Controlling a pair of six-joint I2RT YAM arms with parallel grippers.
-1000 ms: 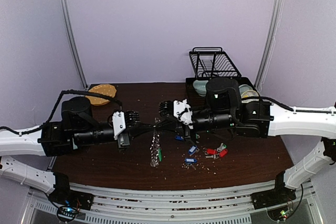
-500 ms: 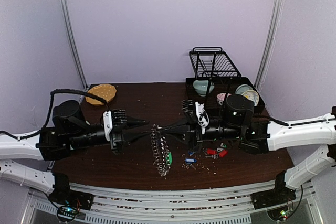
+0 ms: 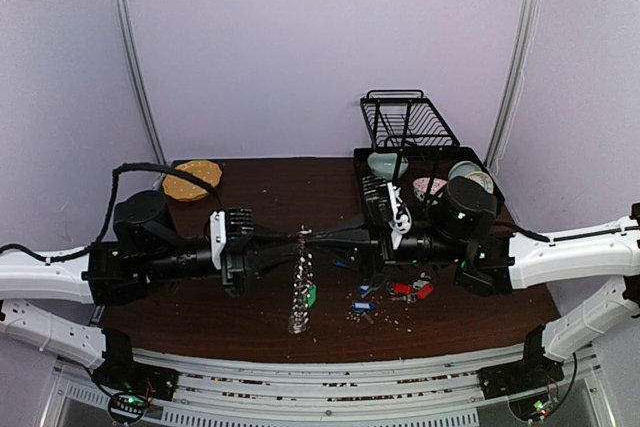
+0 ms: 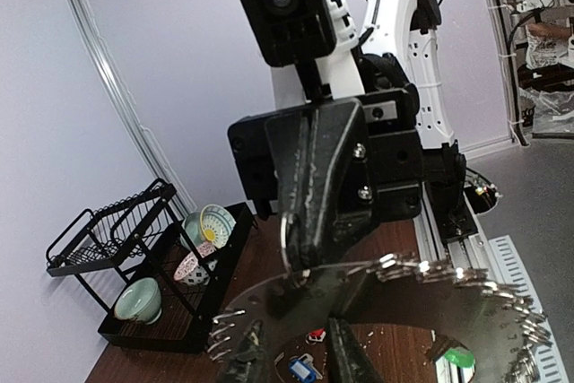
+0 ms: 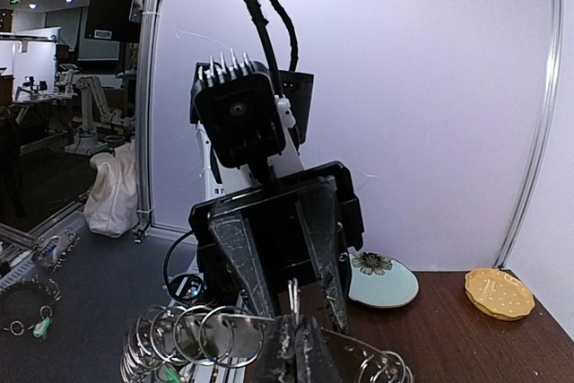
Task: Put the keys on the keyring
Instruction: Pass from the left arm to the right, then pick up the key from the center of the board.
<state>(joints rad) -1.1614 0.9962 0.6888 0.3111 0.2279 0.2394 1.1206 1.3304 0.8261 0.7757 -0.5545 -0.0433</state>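
The keyring (image 3: 299,279) hung limp just below where the 2 pincers met, with a green-tagged key (image 3: 310,294) already on it. The other keys (image 3: 402,290) lay on the worktop (image 3: 260,182) beneath the right pincer (image 3: 318,237). That pincer was clenched on a top link. The left pincer (image 3: 289,239) had its fingers close around the same spot, but whether it pinched could not be told. The chain looked light, floppy and slippery, each split ring stiff, so 1 link near the top seemed the best hold. 0.5 s earlier the tips stood apart and the loop swung tilted; at this moment it hung straight.
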